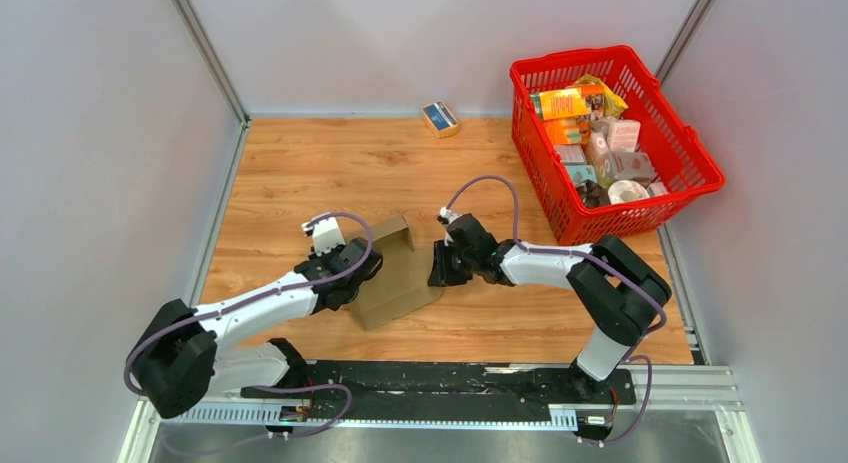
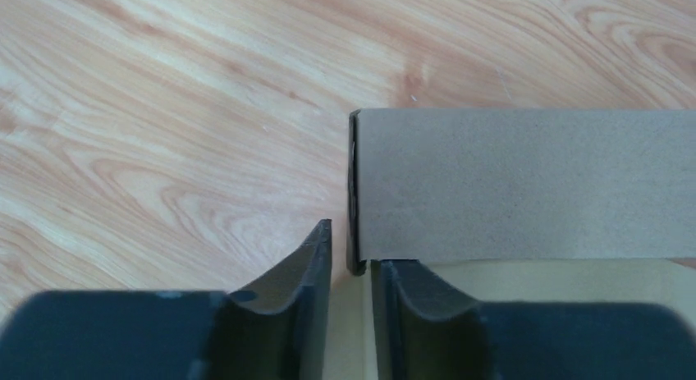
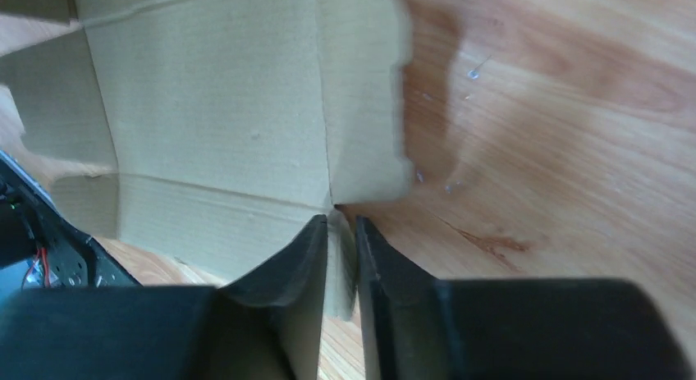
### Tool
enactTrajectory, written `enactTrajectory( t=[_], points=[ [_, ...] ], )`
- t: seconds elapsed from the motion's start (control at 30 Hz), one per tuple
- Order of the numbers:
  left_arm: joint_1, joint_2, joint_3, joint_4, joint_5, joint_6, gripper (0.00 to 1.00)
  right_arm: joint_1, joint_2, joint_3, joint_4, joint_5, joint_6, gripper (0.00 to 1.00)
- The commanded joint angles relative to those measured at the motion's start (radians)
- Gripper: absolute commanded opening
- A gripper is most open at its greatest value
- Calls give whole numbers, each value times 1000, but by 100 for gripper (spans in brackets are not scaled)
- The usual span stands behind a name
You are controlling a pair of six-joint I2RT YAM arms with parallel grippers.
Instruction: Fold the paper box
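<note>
In the middle of the wooden table (image 1: 300,173), right between the two arms: the paper box (image 1: 398,278), plain brown, not yet folded up all the way. Lies mostly flat on the wood, with one flap lifted up at the far end (the end away from the arm bases). Held only from the right side.

On the left side, the left gripper (image 1: 362,275), slightly open at the box's left edge. From the left wrist camera, two dark fingers (image 2: 308,298) very close together, with a thin strip of cardboard showing in the gap. Just past them, a brown panel of the paper box (image 2: 525,183) standing on its edge across the right half of the view, with the light wood of the table (image 2: 164,109) behind it.

On the right side, the right gripper (image 1: 437,266), clamped on the box's right edge. From the right wrist camera, dark fingers (image 3: 304,265) nearly touching, with a bit of cardboard caught between them, close to a crossing of fold lines. Beyond them, the inside of the paper box (image 3: 222,125) spread open, with creases and a notched flap on the right, over the table (image 3: 558,109).

Far off to the right, at the back corner: a red basket (image 1: 640,211) full of colourful packages (image 1: 595,148). At the back edge of the table, well apart from everything else, a small blue-and-tan box (image 1: 440,117)
</note>
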Motion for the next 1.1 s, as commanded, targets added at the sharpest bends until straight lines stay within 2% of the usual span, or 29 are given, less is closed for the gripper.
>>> enactTrajectory(
  t=[0.0,0.03,0.1,0.13,0.27,0.33,0.37,0.43,0.47,0.53,0.57,0.6,0.67,0.7,0.8,0.97,1.07],
  points=[
    [-3,-142,-1,-66,137,19,45,2,35,-10,41,-92,102,16],
    [-3,-179,-7,-67,165,37,58,4,27,-9,35,-88,101,8],
    [-2,-298,-21,-122,251,87,65,-2,3,0,-50,-74,94,0],
    [-2,-340,-18,-160,277,94,71,-8,-4,6,-76,-72,94,0],
    [0,-579,41,-357,467,189,70,-45,-50,68,-243,-94,90,0],
    [0,-702,62,-350,585,277,65,-74,-40,104,-309,-164,79,0],
    [-2,-716,97,-337,714,354,63,-85,-33,121,-365,-192,75,0],
    [-33,-657,148,-320,827,413,61,-114,-21,160,-399,-273,81,0],
    [-90,-606,216,-322,823,471,61,-122,-19,169,-424,-291,88,0],
    [-220,-413,307,-386,703,531,62,-134,-13,207,-455,-328,76,0],
    [-358,-342,406,-411,568,603,62,-137,-5,227,-503,-334,67,0],
    [-409,-208,444,-440,506,643,63,-143,5,244,-524,-341,59,0],
    [-507,-89,504,-426,428,766,63,-152,10,272,-550,-383,62,0],
    [-527,24,528,-425,426,795,64,-162,9,275,-551,-400,68,0],
    [-598,190,594,-411,386,915,65,-166,1,283,-565,-436,79,0],
    [-615,350,665,-422,257,976,66,-169,-22,261,-562,-471,93,0],
    [-617,381,688,-432,294,976,66,-171,-19,247,-544,-485,113,0]
  ],
)
